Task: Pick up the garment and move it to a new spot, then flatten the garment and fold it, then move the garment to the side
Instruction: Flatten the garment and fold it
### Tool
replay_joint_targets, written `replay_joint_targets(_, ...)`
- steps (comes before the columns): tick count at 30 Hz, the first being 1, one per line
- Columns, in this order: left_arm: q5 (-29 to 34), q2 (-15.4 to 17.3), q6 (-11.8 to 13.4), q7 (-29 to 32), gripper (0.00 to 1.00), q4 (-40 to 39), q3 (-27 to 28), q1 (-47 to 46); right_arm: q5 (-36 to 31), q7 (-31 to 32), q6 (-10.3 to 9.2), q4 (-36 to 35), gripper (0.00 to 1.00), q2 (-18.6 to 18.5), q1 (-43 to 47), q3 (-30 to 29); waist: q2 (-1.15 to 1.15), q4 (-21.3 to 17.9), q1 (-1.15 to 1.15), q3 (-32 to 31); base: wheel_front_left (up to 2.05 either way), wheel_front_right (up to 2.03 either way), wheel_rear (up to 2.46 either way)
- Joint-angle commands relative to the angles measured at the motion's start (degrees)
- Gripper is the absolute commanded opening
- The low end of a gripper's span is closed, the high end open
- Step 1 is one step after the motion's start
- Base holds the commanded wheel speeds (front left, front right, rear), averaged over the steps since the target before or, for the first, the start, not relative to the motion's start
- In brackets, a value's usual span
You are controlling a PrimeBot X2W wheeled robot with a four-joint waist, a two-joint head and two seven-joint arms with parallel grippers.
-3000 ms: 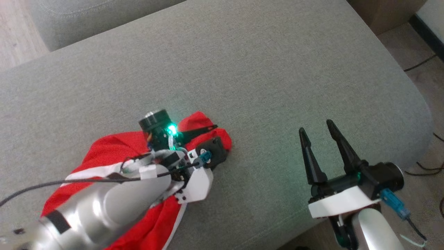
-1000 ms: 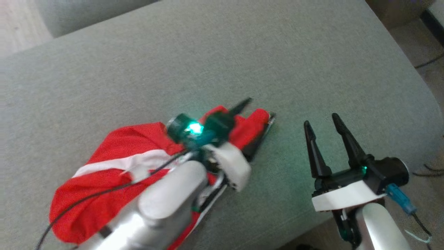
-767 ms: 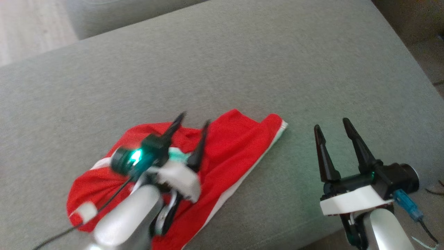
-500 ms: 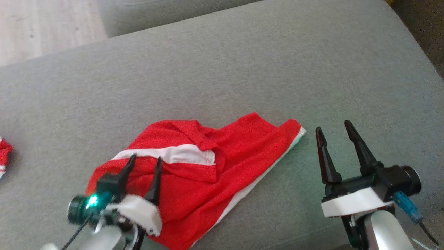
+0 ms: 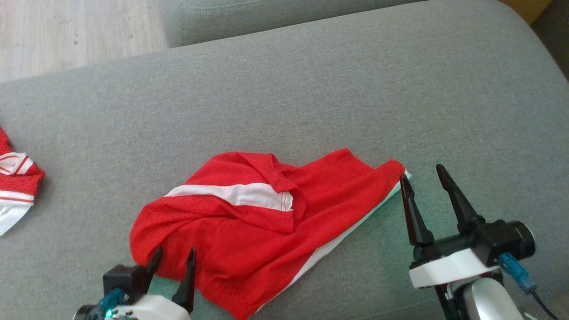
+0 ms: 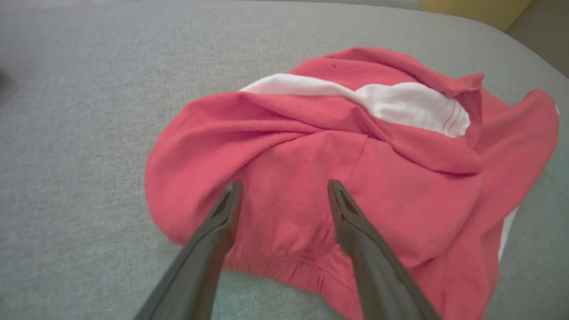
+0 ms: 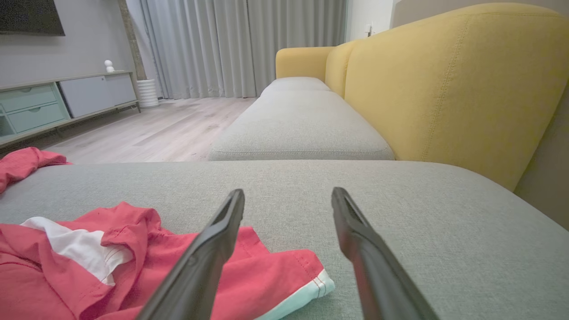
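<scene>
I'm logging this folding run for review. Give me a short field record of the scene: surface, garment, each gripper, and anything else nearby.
surface: grey fabric sofa cushion
garment: red fabric garment with a white band, lying crumpled on the cushion, not yet flattened or folded
left gripper: open, holding nothing, fingers over the garment's near edge
right gripper: open, holding nothing, beside the garment's right corner
other: second red and white cloth at the cushion's left side; yellow sofa back beyond

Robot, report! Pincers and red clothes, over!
Left pincer and right pincer open, empty. Crumpled red-and-white fabric garment loose on grey cushion. Nothing blocking it.
</scene>
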Motion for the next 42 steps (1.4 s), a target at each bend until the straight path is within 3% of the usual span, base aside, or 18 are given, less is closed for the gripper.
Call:
replay_joint_targets(1, -0.3, 2.0, -0.2, 0.2, 1.00, -1.7, 2.0, -1.8, -0.4, -0.4, -0.04, -1.7, 1.00, -0.3, -0.9, 1.6, 0.00, 0.2, 0.01, 0.1, 0.00, 0.00, 0.00)
replay_joint_targets(14, -0.3, -1.0, -4.2, 2.6, 0.97, 6.0, -1.2, -6.2, -0.1, -0.4, -0.04, -1.2, 1.00, -0.3, -2.0, 2.8, 0.00, -1.1, 0.01, 1.5, 0.00, 0.00, 0.00)
replay_joint_targets(15, 0.2, -1.0, -4.2, 2.6, 0.37, 6.7, -1.4, -6.7, 0.0, -0.4, -0.04, -1.2, 1.00, -0.3, -2.0, 2.8, 0.00, -1.3, 0.01, 1.6, 0.00, 0.00, 0.00)
replay_joint_targets(16, 0.5, -1.0, -4.2, 2.5, 0.09, 7.2, -1.5, -7.1, 0.0, -0.4, -0.04, -1.2, 1.00, -0.3, -2.1, 2.8, 0.00, -1.5, 0.01, 1.7, 0.00, 0.00, 0.00)
replay_joint_targets(17, 0.6, -1.2, -4.3, 2.3, 0.00, 7.7, -1.5, -7.4, 0.1, -0.4, -0.04, -1.1, 1.00, -0.3, -2.1, 2.7, 0.00, -1.6, 0.01, 1.7, 0.00, 0.00, 0.00)
replay_joint_targets(29, 1.8, -0.2, -3.9, -0.8, 0.00, 11.9, 0.8, -10.4, 0.6, -0.4, -0.04, -0.9, 1.00, -0.3, -2.7, 2.6, 0.00, -2.6, 0.01, 2.1, 0.00, 0.00, 0.00)
replay_joint_targets(42, 1.8, -2.3, -7.4, -3.4, 0.00, 25.5, 1.4, -16.1, 0.5, -0.4, -0.04, -0.9, 1.00, -0.3, -3.6, 2.8, 0.00, -4.9, 0.01, 3.2, 0.00, 0.00, 0.00)
